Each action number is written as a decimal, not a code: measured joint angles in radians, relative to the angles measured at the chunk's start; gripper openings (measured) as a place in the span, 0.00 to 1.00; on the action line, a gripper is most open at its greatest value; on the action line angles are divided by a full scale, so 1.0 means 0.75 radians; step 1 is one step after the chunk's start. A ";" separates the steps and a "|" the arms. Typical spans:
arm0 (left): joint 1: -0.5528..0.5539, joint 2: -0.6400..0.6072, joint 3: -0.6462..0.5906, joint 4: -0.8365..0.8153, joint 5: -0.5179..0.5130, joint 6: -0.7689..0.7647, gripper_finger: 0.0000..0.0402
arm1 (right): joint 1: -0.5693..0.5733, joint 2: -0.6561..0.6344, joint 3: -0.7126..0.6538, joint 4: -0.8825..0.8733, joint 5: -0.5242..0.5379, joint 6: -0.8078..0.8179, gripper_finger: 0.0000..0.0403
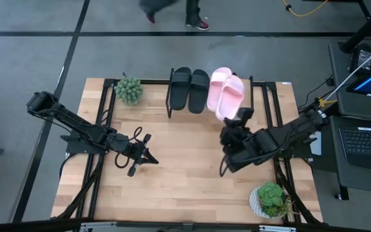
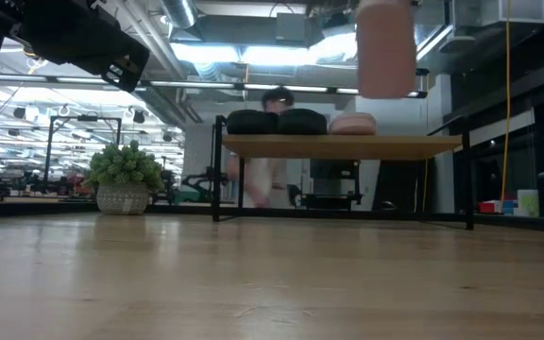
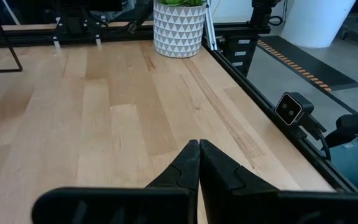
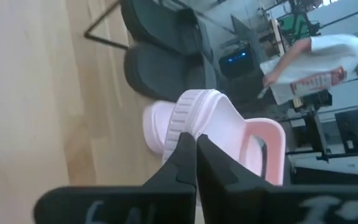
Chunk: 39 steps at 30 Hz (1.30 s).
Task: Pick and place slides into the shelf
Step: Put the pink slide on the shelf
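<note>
Held pink slide [image 2: 385, 47], top cropped.

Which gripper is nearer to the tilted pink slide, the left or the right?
Right. The right gripper is shut on the pink slide at its near end, holding it by the shelf. The left gripper is shut and empty, well away over mid-table.
</note>
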<state>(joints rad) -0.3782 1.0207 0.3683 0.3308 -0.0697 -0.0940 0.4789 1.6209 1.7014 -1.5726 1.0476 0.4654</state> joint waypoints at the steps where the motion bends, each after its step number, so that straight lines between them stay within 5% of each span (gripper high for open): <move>1: 0.000 0.000 0.000 0.000 0.000 0.000 0.01 | 0.000 -0.026 -0.035 0.000 0.001 0.001 0.00; 10: 0.001 0.000 0.000 0.003 -0.033 -0.001 0.01 | -0.005 -0.151 -0.211 0.003 -0.003 -0.096 0.00; 39: 0.000 0.000 0.000 0.011 -0.080 -0.011 0.01 | -0.267 -0.179 -0.253 0.002 -0.251 -0.355 0.00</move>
<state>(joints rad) -0.3781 1.0207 0.3683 0.3393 -0.1299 -0.1020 0.2785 1.4864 1.5116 -1.5711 0.8590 0.1992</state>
